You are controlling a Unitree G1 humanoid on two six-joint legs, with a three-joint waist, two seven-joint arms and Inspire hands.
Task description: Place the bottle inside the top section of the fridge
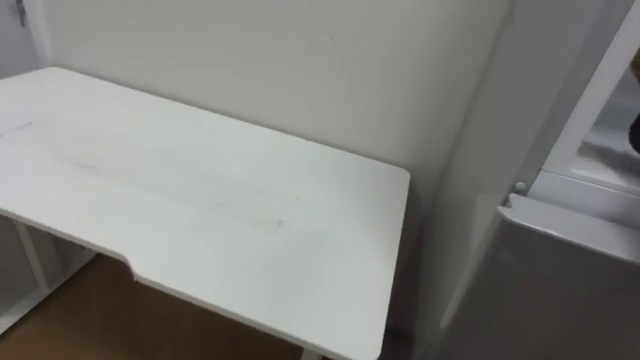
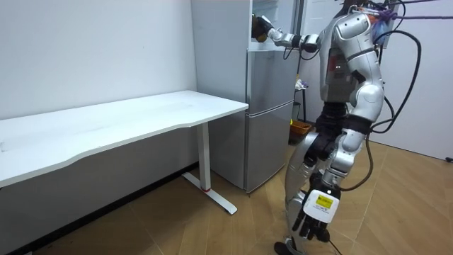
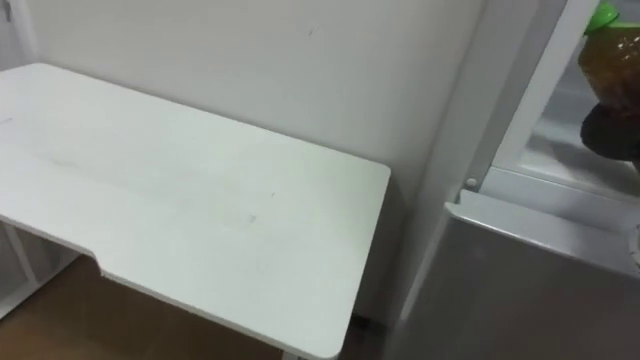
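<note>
A bottle (image 3: 608, 50) with a green cap and brownish contents is held at the opening of the grey fridge's (image 3: 540, 290) upper compartment, at the far right of the right eye view. My right hand (image 3: 608, 130) is dark and curls round the bottle's lower part. In the room view I stand in front of the fridge (image 2: 269, 113) with my right arm stretched out, and the right hand (image 2: 274, 34) keeps the bottle (image 2: 260, 28) at the upper compartment. My left hand (image 2: 311, 223) hangs by my leg with relaxed fingers and holds nothing.
A long white table (image 1: 200, 200) stands against the wall just left of the fridge, its right end close to the fridge's side. The compartment's white inner frame and shelf ledge (image 3: 560, 185) sit above the lower door. Wooden floor lies under the table.
</note>
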